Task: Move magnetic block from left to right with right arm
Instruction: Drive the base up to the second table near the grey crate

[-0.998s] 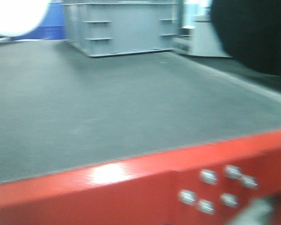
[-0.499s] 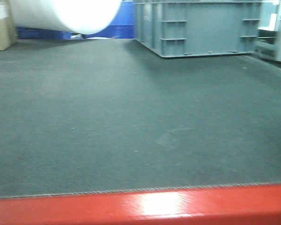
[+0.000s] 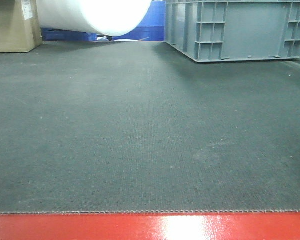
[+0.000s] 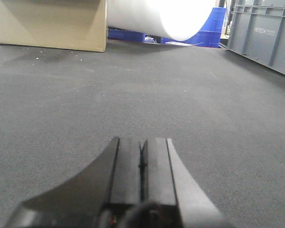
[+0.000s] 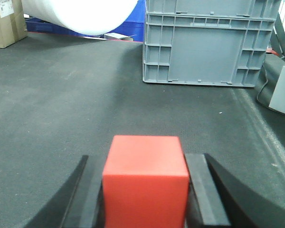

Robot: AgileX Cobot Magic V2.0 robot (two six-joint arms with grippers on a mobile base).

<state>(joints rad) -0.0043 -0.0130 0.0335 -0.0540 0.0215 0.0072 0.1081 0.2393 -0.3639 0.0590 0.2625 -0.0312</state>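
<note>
One red block (image 5: pixel 145 183) sits clamped between the two black fingers (image 5: pixel 88 190) of the right gripper (image 5: pixel 145 192), one finger against each side face, over the dark mat (image 5: pixel 61 95). It shows only in the right wrist view. The left gripper (image 4: pixel 141 161) has its two fingers pressed together with nothing between them, well above the same mat. Straight beyond the block, well apart from it, stands a stack of grey crates (image 5: pixel 211 42). One white roll (image 5: pixel 80 14) lies at the mat's far edge, with blue bins (image 4: pixel 209 28) behind it and one cardboard box (image 4: pixel 52 23) to its left. One glossy red bar (image 3: pixel 150 227) borders the mat's near edge.
</note>
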